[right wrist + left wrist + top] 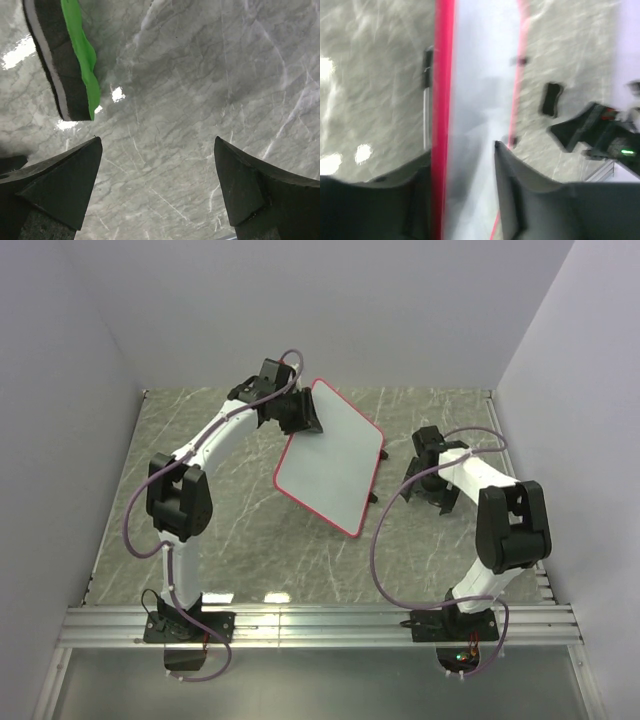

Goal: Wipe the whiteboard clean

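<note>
Top view: black arm bases [187, 626] sit nearest. Left gripper [300, 416] is opening around the left edge of the large white, red-rimmed whiteboard [332, 468], which is tilted mid-table.
Left wrist: jaws stand apart around the rim.
Right wrist: right gripper [157, 146] is spread wide and empty over the grey marble table [210, 75]. The green foam eraser [75, 55] lies off-centre, so centre over it before closing.

No readable text, label or number anywhere.

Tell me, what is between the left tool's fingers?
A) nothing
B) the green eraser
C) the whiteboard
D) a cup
C: the left tool has one finger on each side of the whiteboard, opening around its red edge, and the board sits tilted in the top view.
</note>
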